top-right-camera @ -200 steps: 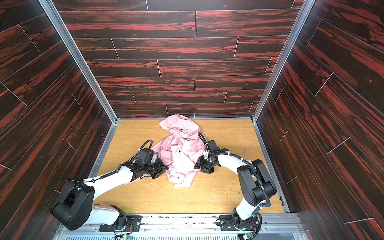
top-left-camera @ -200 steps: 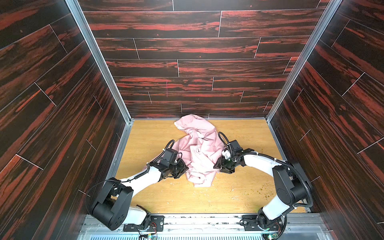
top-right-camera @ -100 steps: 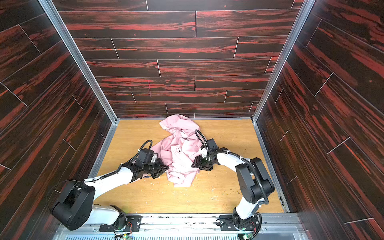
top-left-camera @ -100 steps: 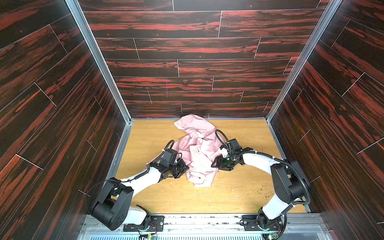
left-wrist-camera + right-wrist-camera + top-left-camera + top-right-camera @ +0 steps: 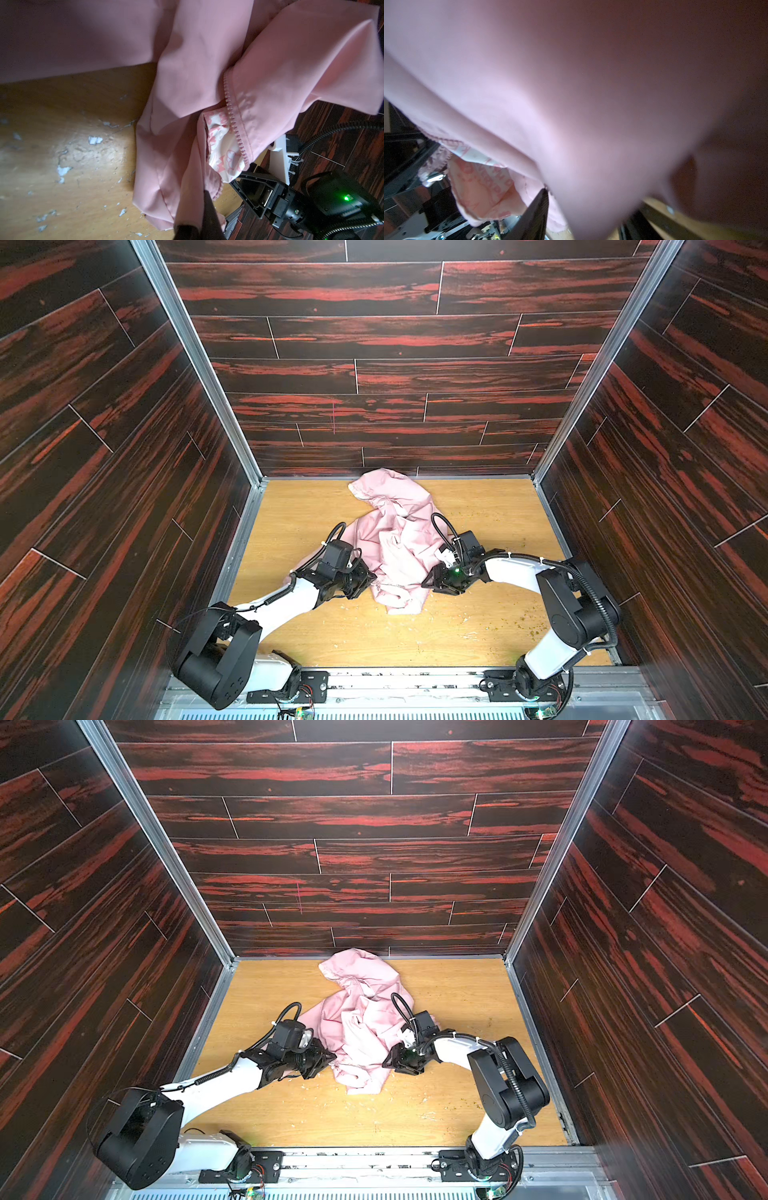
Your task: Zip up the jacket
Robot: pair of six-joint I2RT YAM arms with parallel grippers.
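Observation:
The light-pink jacket (image 5: 395,539) lies crumpled mid-table in both top views (image 5: 361,1027). My left gripper (image 5: 371,578) is at its lower left edge, shut on a fold of the fabric; the left wrist view shows the pinch (image 5: 199,199). That view also shows the open zipper teeth (image 5: 232,118) along a front edge and the printed lining (image 5: 222,149) beneath it. My right gripper (image 5: 430,584) is at the jacket's lower right edge, jaws apart. In the right wrist view, pink fabric (image 5: 591,93) drapes over the gripper (image 5: 587,203), and two dark fingers show.
The wooden table (image 5: 478,635) is boxed in by dark red wood-pattern walls (image 5: 374,364) at the back and both sides. Small pale flakes (image 5: 94,140) are scattered on the wood near the jacket's hem. Both arm bases stand at the front edge.
My right gripper has shifted a little toward the table's front edge. The left gripper has kept its pinch and place.

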